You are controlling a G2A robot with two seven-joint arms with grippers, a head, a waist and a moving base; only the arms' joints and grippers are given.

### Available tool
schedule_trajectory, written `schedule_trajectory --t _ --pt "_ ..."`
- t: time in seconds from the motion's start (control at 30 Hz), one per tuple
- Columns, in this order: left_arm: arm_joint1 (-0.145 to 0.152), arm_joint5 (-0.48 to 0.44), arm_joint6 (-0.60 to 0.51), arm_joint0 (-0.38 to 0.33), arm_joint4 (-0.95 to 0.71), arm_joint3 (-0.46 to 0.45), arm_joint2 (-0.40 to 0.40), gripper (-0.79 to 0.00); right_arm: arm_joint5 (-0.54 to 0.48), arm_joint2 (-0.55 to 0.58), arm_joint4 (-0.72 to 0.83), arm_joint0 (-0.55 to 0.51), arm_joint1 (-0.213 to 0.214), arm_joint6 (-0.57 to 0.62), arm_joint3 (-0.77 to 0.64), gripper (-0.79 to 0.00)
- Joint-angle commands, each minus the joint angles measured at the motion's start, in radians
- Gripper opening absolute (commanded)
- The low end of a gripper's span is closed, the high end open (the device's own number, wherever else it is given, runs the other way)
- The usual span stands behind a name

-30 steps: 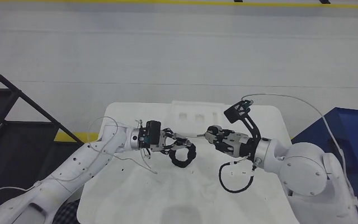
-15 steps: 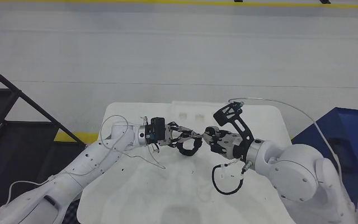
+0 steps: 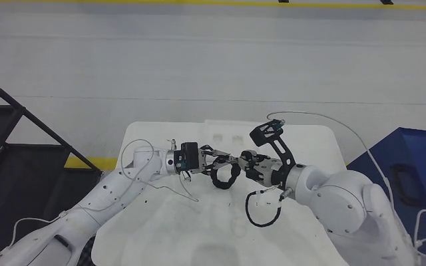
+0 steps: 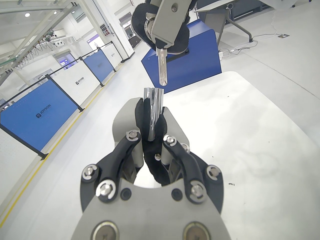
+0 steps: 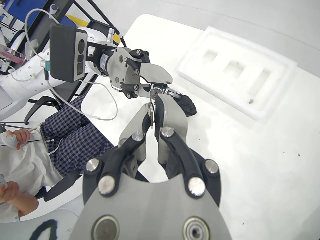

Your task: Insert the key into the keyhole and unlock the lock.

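My left gripper (image 3: pixel 214 159) is shut on the lock (image 4: pixel 153 107), a silver cylinder held about level between its black pads. The lock's black cable loop (image 3: pixel 225 177) hangs below it over the white table (image 3: pixel 166 226). My right gripper (image 3: pixel 243 161) is shut on the key (image 4: pixel 162 68), with the key ring (image 5: pixel 150 111) between its fingers. The key's silver blade points at the cylinder's open end, and its tip sits a short gap from that end. In the right wrist view the keyhole face (image 5: pixel 155 91) lies just beyond my right gripper (image 5: pixel 153 103), whose fingers hide the blade.
A white foam tray (image 3: pixel 233 137) with three recesses lies at the table's far edge, behind both grippers. A blue cabinet (image 3: pixel 399 173) stands off the table's right side. A black rack (image 3: pixel 26 133) stands at the left.
Both grippers have come together over the table's middle. The left one moved right with the lock, the right one moved left with the key, and the gap between them has shrunk.
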Motion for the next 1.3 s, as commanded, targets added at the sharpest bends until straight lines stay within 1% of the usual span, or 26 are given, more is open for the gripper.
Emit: schedule_trajectory --t 0.0,0.23,1.27 --pt "-0.001 0.000 -0.004 0.005 0.002 -0.003 -0.006 -0.785 0.006 -0.004 -0.010 0.003 0.000 0.001 0.001 -0.785" --pt "-0.004 -0.011 -0.014 0.016 0.016 -0.013 -0.025 -0.785 0.023 -0.013 -0.045 0.008 0.001 -0.002 0.008 -0.785" --pt "-0.036 -0.087 -0.033 0.041 0.017 -0.004 -0.057 -0.785 0.013 -0.007 -0.003 -0.009 -0.001 -0.060 0.032 -0.785"
